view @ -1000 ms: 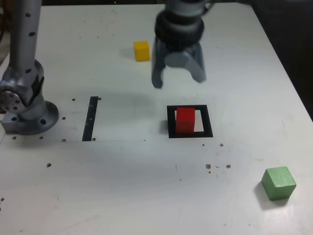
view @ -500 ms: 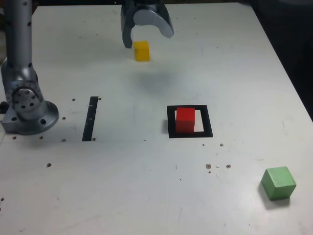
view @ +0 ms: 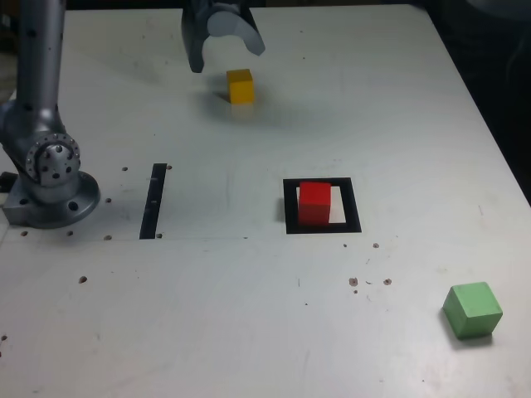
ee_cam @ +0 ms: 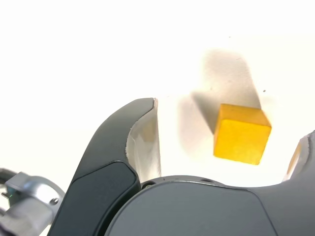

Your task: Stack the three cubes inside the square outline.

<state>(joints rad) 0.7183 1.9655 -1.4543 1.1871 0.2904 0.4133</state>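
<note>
pincer (view: 220, 46) spread wide and empty just above the yellow cube (view: 241, 86); i judge one done, red cube (view: 314, 201) in the square outline (view: 323, 206) well off, green cube (view: 472, 309) farthest.

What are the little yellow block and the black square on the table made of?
The small yellow cube looks like painted wood or matte plastic: its faces are plain and dull with crisp edges, though I can't tell which. The black square outline looks like glossy tape stuck flat on the white table, with the red cube standing inside.
</note>
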